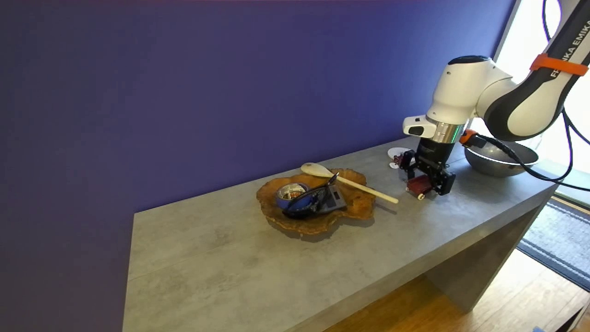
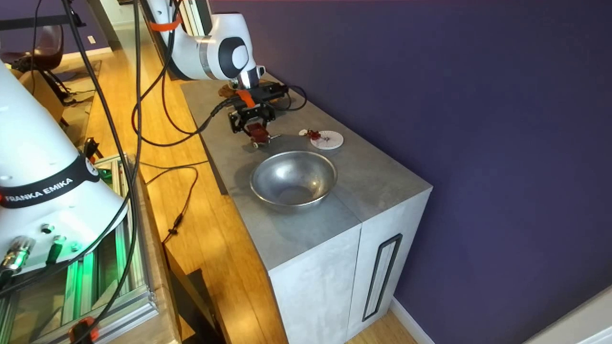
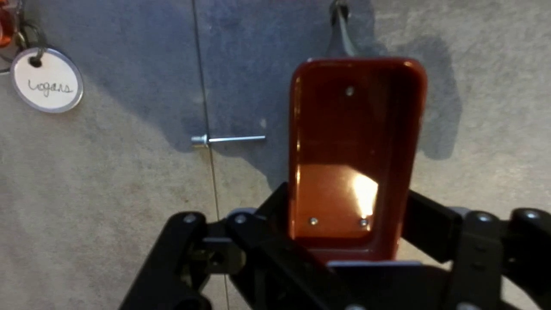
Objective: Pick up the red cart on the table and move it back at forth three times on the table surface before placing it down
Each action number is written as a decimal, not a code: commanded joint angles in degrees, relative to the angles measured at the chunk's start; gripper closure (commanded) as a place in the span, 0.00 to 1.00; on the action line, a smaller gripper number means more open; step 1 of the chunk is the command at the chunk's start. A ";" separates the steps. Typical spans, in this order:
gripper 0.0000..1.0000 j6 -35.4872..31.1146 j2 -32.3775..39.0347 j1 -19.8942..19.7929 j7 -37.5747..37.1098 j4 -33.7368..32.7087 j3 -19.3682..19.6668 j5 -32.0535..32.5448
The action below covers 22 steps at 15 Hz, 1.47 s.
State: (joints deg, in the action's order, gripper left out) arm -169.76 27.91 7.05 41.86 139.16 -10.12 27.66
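The red cart (image 1: 418,185) is a small boxy red toy with pale wheels, near the far right of the grey table (image 1: 221,263). It also shows in an exterior view (image 2: 258,133) behind the metal bowl. In the wrist view the cart (image 3: 344,146) is an open red tray seen from above, with a thin handle at its far end. My gripper (image 1: 427,179) is over the cart, and its black fingers press on both long sides near one end. In the wrist view the gripper (image 3: 349,215) hides the cart's near end. I cannot tell whether the wheels touch the table.
A metal bowl (image 2: 294,179) stands near the cart. A white disc (image 2: 330,140) with small red items lies by the wall. A thin metal pin (image 3: 236,138) and a round tag (image 3: 47,82) lie beside the cart. A wooden tray (image 1: 272,191) bears a spoon (image 1: 318,169) and other items.
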 commanded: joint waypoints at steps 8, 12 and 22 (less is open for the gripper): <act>0.69 6.39 4.91 -3.61 6.02 -2.59 -11.30 -7.20; 0.69 6.76 5.03 -1.37 4.27 -3.50 -8.73 -7.06; 0.69 6.59 4.53 -4.39 6.40 -1.52 -5.92 -6.63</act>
State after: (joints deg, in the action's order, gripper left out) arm -163.59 29.38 3.86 45.90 136.94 -17.57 21.27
